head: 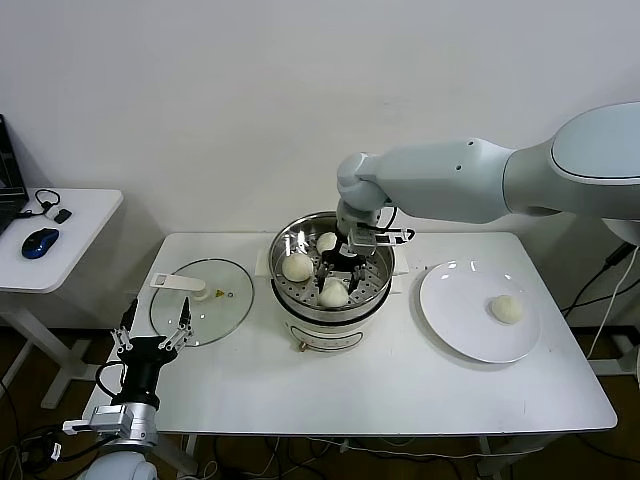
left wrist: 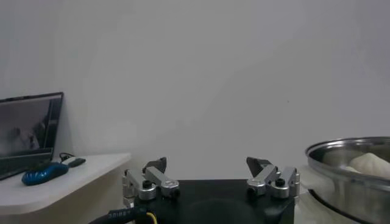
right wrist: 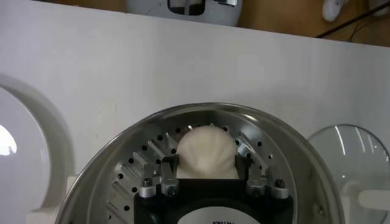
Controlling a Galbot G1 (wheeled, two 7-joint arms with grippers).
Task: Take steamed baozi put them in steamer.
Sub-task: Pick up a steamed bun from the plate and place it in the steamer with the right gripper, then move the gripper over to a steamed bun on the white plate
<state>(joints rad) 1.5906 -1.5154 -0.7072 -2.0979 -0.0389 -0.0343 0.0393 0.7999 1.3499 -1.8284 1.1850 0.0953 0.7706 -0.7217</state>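
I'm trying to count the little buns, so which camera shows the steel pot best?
The head view: it looks down into the steamer, showing three buns on its perforated tray and a fourth on the plate. The right wrist view sees only part of the tray and one bun. The left wrist view catches only a sliver of its rim.

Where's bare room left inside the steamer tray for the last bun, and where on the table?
Partly filled: the shiny steel steamer pot holds three cream-white buns plus the right gripper; the right part of its tray stays bare, with room for the last bun. Free: the white table's front strip, and the round white plate left of its single bun.
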